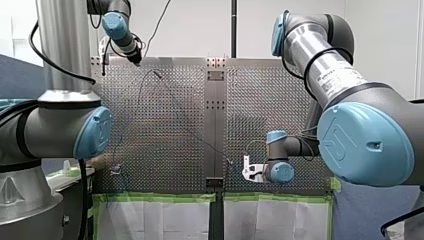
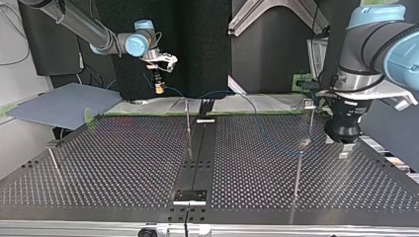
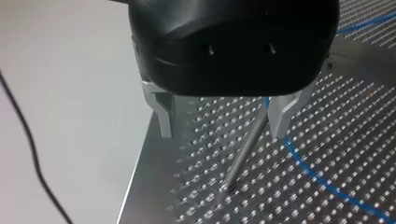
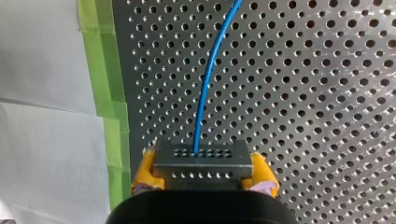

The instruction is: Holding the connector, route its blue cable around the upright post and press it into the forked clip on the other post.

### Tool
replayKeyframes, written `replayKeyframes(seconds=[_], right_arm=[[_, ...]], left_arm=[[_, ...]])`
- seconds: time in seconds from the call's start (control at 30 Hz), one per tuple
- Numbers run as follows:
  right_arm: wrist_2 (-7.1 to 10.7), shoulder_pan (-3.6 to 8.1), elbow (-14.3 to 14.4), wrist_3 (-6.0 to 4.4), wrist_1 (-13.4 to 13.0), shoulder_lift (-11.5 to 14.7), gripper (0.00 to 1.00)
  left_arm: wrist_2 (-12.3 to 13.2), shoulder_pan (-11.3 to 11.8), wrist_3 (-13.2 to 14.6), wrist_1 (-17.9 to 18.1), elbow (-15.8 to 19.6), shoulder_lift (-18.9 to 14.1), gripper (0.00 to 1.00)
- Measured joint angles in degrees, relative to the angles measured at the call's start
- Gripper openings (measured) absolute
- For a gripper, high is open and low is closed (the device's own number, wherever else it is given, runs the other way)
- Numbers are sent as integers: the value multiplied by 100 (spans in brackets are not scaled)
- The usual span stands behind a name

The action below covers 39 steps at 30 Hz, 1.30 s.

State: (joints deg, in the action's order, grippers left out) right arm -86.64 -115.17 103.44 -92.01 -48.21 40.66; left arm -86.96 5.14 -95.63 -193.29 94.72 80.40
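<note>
While my right gripper (image 4: 204, 164) is clamping the grey connector (image 4: 201, 154) between its yellow-padded fingers (image 4: 145, 170), the blue cable (image 4: 208, 79) is leaving the connector's front face and running ahead of the fingers, curving slightly over the perforated desk (image 4: 303, 93). A strip of green tape (image 4: 100, 70) is lying along the desk's edge just beside the fingers. In the top view this gripper is hanging above the far edge of the desk, well clear of its surface, with the connector pointing down and the cable trailing away from it across the desk.

My left gripper (image 3: 223, 128), black with bare metal fingers (image 3: 164, 114), is holding its fingers spread apart and gripping nothing. A thin metal post (image 3: 245, 147) is standing between them, much closer to one finger than to the other; whether it is touching that finger I cannot tell. Beyond that same finger, the blue cable is hanging above the desk and running away from the post's top. The forked clip is not showing clearly in any view.
</note>
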Motion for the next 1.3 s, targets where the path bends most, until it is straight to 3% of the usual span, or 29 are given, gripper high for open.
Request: replayKeyframes(seconds=[0.53, 1.03, 1.3], right_arm=[[3, -11, -2, -2, -6, 0, 0], [6, -29, 1, -2, 8, 0, 0], [6, -34, 1, -2, 12, 1, 0]], left_arm=[[-152, -192, -105, -186, 0, -30, 98], [-169, -294, -500, -178, 1, -33, 98], [-158, -296, -712, 127, 47, -1, 98]])
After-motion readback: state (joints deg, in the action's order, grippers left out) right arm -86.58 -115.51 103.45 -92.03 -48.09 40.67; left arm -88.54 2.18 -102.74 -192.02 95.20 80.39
